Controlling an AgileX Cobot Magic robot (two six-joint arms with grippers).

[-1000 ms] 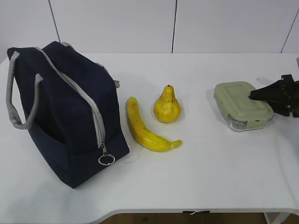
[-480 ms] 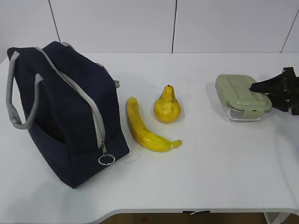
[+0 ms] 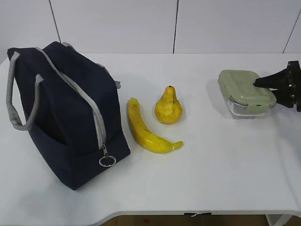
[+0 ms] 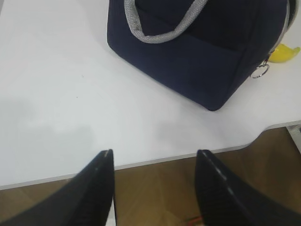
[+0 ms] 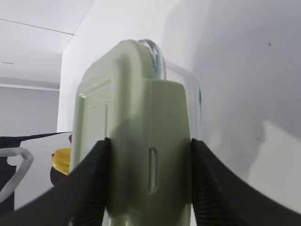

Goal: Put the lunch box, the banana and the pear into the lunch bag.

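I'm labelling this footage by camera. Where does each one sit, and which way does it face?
Exterior view: in front of the table, looking down at a slant; shows lunch bag, banana, pear, right gripper.
Left wrist view: above the near table edge, facing the bag; open left gripper.
Right wrist view: low, fingers clamping the lunch box.
The exterior and right wrist views share the lunch box.

the exterior view looks down at a slant from in front of the table, taking in the lunch bag at the left and everything to its right as far as the lunch box. the left wrist view looks down from beyond the table's near edge, close to the lunch bag, which it shares with the exterior view. the right wrist view sits very close behind the lunch box, facing along the table toward the lunch bag, a sliver of which shows at its lower left.
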